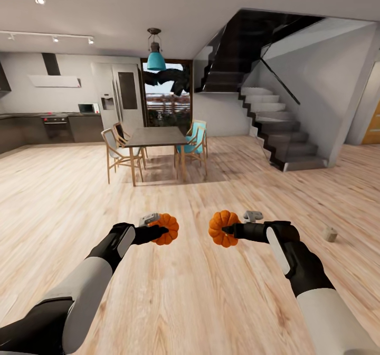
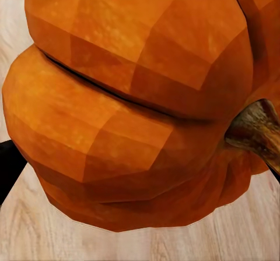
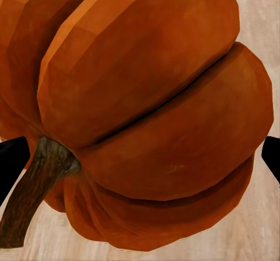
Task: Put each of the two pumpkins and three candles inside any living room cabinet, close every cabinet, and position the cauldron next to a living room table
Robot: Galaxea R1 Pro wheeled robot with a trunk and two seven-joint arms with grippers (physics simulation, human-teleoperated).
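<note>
Over open floor (image 1: 190, 302) | each tool (image 1: 158, 233) (image 1: 228, 230) grips a pumpkin (image 1: 167, 229) (image 1: 221, 228)

Pale wood floor (image 1: 190, 302), dark dining table (image 1: 155, 136), 4 chairs, staircase (image 1: 274, 128)

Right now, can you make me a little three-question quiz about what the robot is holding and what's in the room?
1. True or false: each gripper is holding a pumpkin.
2. What lies on the wood floor out to the robot's right? A) a tan candle B) a black pot C) a book
3. Fill in: the lamp hanging over the dining table is ____ in colour.

Key
1. True: the left gripper is shut on the left pumpkin, and the right gripper is shut on the right pumpkin.
2. A, the candle on the floor.
3. Teal, the lamp above the dining table.
</note>
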